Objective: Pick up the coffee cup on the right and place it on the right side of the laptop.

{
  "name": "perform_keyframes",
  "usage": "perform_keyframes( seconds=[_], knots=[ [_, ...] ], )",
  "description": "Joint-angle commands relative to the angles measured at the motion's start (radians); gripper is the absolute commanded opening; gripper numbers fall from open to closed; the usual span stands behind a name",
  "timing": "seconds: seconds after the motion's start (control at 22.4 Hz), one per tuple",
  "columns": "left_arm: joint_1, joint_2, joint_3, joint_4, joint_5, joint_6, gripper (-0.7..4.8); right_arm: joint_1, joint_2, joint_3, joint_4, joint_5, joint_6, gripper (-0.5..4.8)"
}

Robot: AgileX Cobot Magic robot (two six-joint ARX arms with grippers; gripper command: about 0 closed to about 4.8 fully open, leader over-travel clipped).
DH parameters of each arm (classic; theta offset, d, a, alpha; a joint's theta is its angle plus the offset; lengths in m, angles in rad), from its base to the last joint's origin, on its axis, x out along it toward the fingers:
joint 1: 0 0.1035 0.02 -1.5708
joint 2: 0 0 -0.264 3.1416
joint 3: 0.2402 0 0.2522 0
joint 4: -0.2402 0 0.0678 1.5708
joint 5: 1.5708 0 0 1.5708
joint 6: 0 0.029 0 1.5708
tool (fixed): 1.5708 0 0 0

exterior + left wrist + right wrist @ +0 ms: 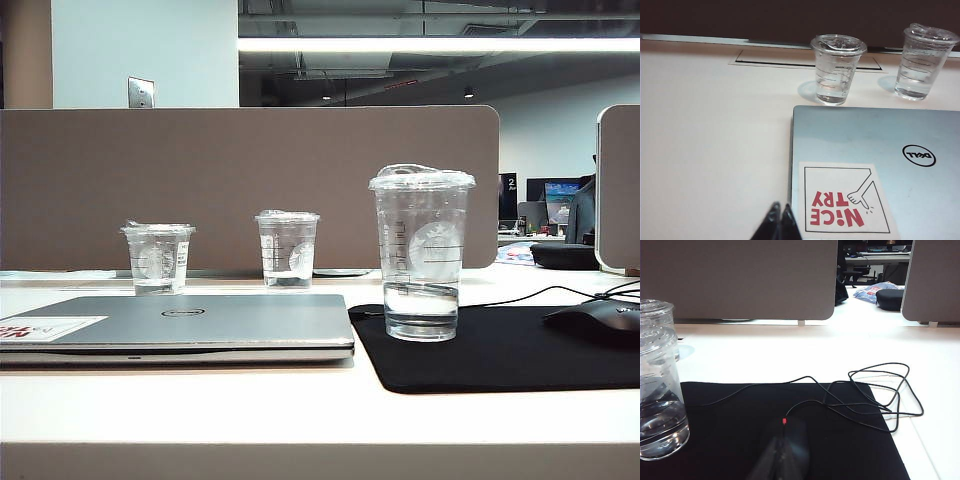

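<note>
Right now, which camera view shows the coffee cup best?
The exterior view: the whole coffee cup shows, lid to base, standing on the black mat. The right wrist view catches only part of its side at the frame's edge; the left wrist view misses it.

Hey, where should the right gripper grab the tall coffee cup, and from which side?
Grip the coffee cup around its mid wall, above the water line and under the lid. It stands upright on the black mat, tapering downward, so a higher hold won't slip. Come in level from the right or front; the laptop lies on its left. The right gripper, shut now, must open first.
</note>
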Motion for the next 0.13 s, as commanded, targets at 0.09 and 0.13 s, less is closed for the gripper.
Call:
perform_keyframes(
  seconds=[0.09, 0.13],
  knots=[
    [0.000, 0.000, 0.003, 0.012, 0.003, 0.004, -0.05, 0.001, -0.002, -0.004, 0.017, 0.000, -0.003, -0.04],
    [0.000, 0.000, 0.003, 0.012, 0.003, 0.004, -0.05, 0.001, -0.002, -0.004, 0.017, 0.000, -0.003, -0.04]
  ],
)
